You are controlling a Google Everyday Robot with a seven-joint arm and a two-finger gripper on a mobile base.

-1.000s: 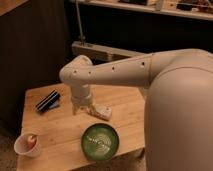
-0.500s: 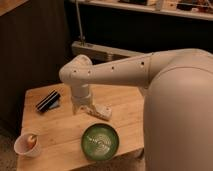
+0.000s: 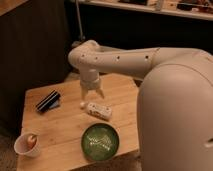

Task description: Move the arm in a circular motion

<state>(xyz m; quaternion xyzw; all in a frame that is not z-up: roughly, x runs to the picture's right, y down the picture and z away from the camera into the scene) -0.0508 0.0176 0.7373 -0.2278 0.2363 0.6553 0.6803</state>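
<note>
The arm (image 3: 125, 60) is a thick off-white tube with small dark holes. It reaches in from the right and bends down at a rounded elbow (image 3: 84, 56). Its gripper (image 3: 92, 94) hangs over the middle of the wooden table (image 3: 60, 127), pointing down. The two short pale fingers (image 3: 83, 95) stand spread apart with nothing between them, so it is open. It hovers well above a small white packet (image 3: 99, 110) lying on the table and does not touch it.
A green bowl (image 3: 101, 141) sits near the front edge. A white cup (image 3: 27, 144) with something orange in it stands at the front left corner. A black flat object (image 3: 48, 100) lies at the left. A dark cabinet stands behind.
The elbow and gripper have risen and shifted slightly right and back from the tabletop. The white packet, earlier partly covered by the gripper, now shows fully.
</note>
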